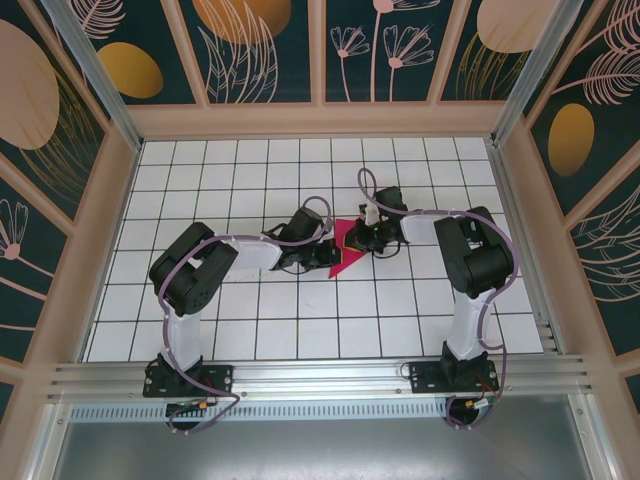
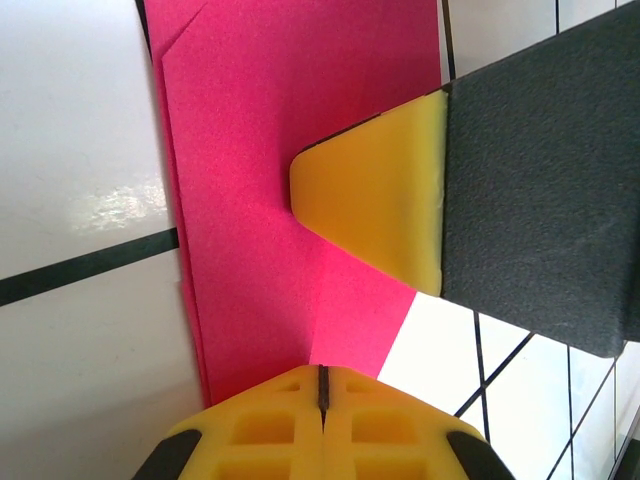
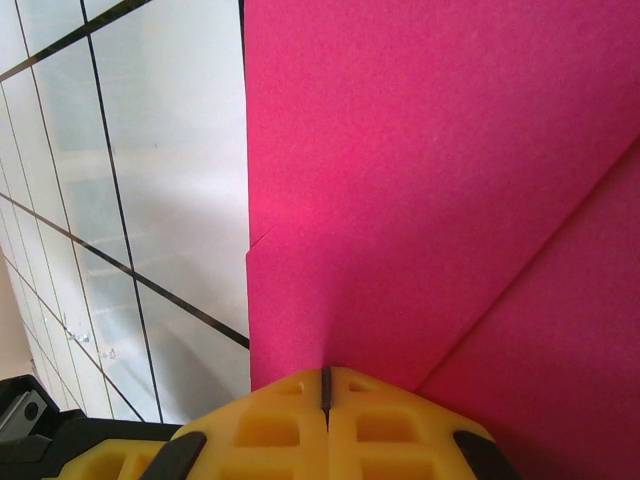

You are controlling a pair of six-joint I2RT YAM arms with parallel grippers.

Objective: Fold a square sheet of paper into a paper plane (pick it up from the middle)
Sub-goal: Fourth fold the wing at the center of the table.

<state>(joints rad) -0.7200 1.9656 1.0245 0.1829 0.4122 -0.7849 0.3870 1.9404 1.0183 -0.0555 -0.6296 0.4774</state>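
Though thin, grainy magenta paper, layered, with sharp diagonal crease

Near the middle of the surface, lying on it: the square sheet of paper, folded over itself (pointed end toward the near edge). Just left of the sheet, touching its left edge: the left claw, closed on that edge. Just right of the sheet, at its far part: the right claw, closed on it too. On top of the sheet, seen from the left wrist: one finger of the right claw. Behind the sheet, well apart: the back wall. Before the sheet, well apart: the left arm's base to its left, the right arm's base to its right.
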